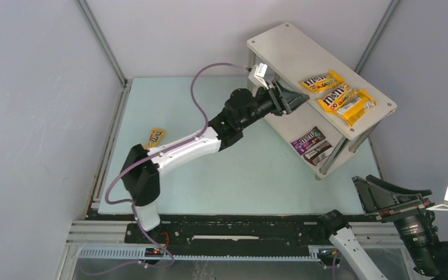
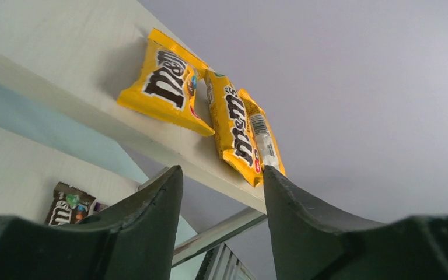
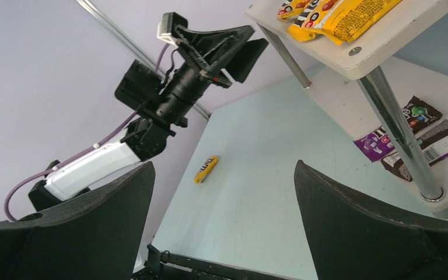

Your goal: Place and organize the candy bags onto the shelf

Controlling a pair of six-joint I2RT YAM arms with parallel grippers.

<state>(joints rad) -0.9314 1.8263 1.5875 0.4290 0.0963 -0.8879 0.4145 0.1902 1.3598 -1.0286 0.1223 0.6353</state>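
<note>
- The left gripper hovers spread and empty at the left edge of the shelf's top board.
- Three yellow bags lie side by side on that board's right end.
- The purple bag and the brown bag touch on the lower board.
- A fourth yellow bag lies on the table, well left of the shelf.
- The right gripper is spread and empty, near right.
</note>
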